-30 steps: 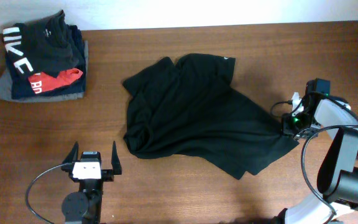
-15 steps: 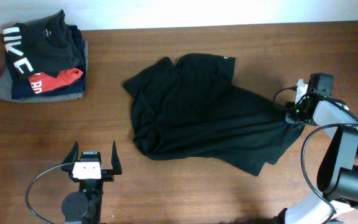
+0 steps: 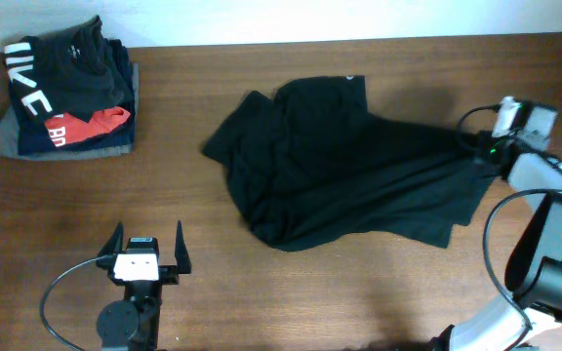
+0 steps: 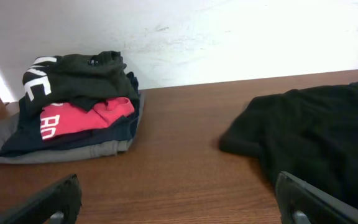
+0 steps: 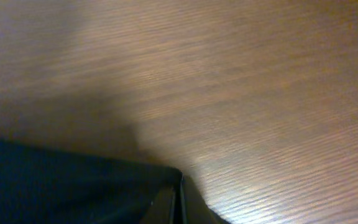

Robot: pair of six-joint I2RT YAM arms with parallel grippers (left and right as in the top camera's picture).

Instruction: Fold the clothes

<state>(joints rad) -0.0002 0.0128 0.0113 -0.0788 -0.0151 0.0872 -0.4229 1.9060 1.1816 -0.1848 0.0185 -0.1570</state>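
Overhead view: black garment (image 3: 349, 161) lies rumpled across the middle and right of the worktop (image 3: 261, 292). Its right edge is pulled into a taut point that ends at the right pincer (image 3: 484, 148), which is clamped shut on that corner, probably to drag the cloth flat before any fold. Left pincer (image 3: 147, 242) sits at the near left, jaws spread wide and holding nothing, well apart from the cloth. Folded pile (image 3: 61, 93) rests at the far left, apart from the garment.

Left wrist view: its 2 fingers (image 4: 58, 198) frame bare wood, with the garment's bunched left end at the right and the pile at the left by the wall.

Right wrist view: closed jaws pinch dark fabric at the bottom edge, with blurred wood beyond.
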